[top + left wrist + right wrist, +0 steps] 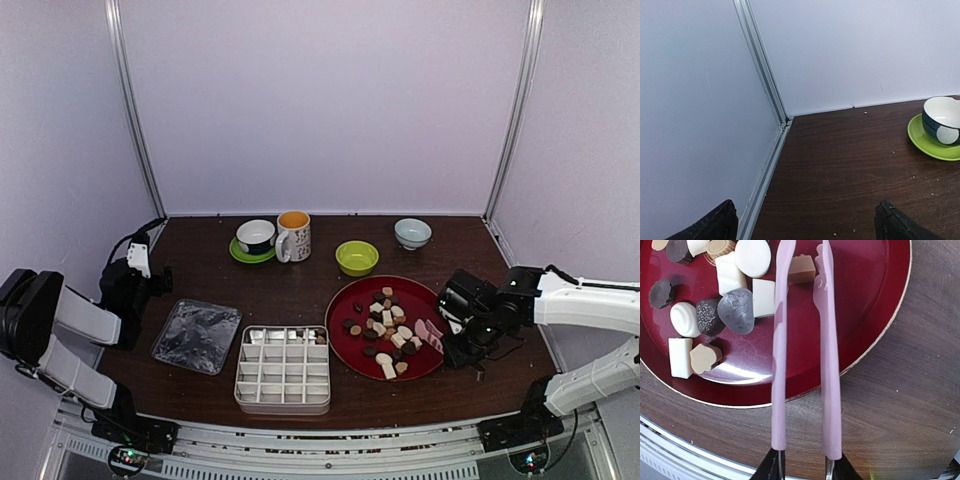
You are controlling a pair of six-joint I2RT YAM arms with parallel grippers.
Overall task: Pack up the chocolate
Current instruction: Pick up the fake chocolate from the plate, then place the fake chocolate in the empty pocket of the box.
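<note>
Tan chocolate [801, 269] between tongs [829, 365], beyond right end effector [805, 467]

Pink tongs [830, 370] over plate [865, 300] of chocolate [736, 310]

No readable text, labels or nos. anywhere. The mug [293, 238] has dark marks on its side, maybe lettering; too small to tell.
</note>
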